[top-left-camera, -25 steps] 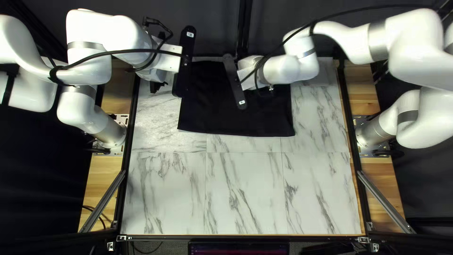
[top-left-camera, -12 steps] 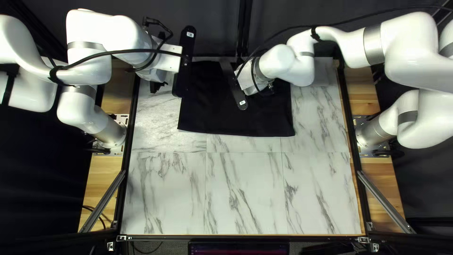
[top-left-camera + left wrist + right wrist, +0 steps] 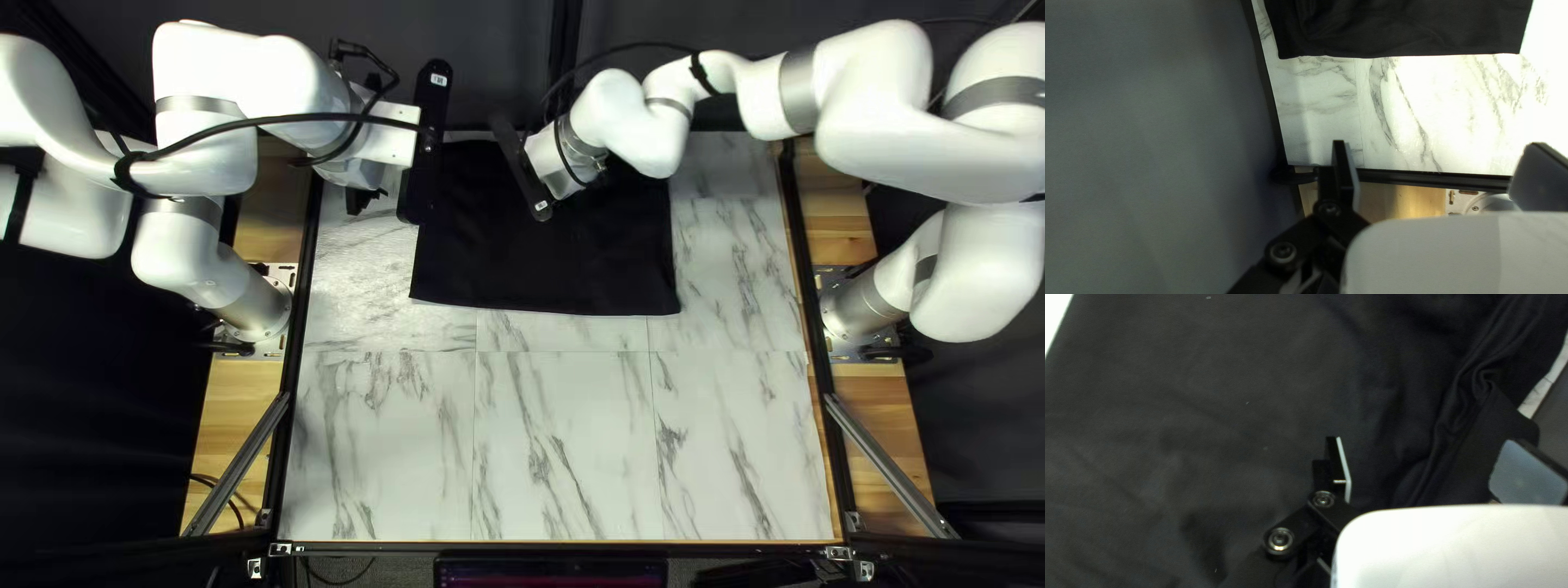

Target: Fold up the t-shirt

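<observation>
Black t-shirt of plain matte cloth (image 3: 544, 261), one: spread on the far half of the white, grey-veined marble-look tabletop (image 3: 566, 436), its near border almost parallel to the tabletop's near edge. Left gripper, black, two-fingered (image 3: 1440, 171): set wide, nothing between its fingers, over the tabletop's left edge near the far corner. Right gripper, same pattern (image 3: 1433, 469): also wide, holding nothing, above the shirt at the tabletop's far middle; contact with the cloth cannot be told. Handling, by judgement: light, limp, not fragile, apt to crease or drag; best pinched at the two corners nearest the tabletop's near edge. Bunched folds (image 3: 1451, 414) toward the tabletop's far edge probably want smoothing. Clearances: bare surface along the tabletop's near half; black rail (image 3: 1426, 177) along its left edge, to be cleared by low fingers.
</observation>
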Robot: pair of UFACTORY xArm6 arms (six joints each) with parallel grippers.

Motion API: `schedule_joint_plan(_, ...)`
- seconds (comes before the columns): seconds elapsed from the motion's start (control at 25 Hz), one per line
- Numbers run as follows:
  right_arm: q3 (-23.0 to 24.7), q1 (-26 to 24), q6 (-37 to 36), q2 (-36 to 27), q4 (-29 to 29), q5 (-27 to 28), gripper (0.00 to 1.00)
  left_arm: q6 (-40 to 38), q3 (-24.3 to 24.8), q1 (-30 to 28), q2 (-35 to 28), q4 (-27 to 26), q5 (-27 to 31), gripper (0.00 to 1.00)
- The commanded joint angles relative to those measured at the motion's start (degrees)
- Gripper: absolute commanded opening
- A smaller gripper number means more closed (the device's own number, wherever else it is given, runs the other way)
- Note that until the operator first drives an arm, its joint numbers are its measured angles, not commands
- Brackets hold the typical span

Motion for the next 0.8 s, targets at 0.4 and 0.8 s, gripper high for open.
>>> schedule_joint_plan(0.4,-7.0,-2.8,19.0,7.5,-22.3,1.2,1.00,0.0,0.0,0.0,0.0,0.0,0.0,1.00)
schedule_joint_plan(0.8,1.5,0.5,33.2,-1.5,-33.2,2.1,1.00,0.0,0.0,0.0,0.0,0.0,0.0,1.00)
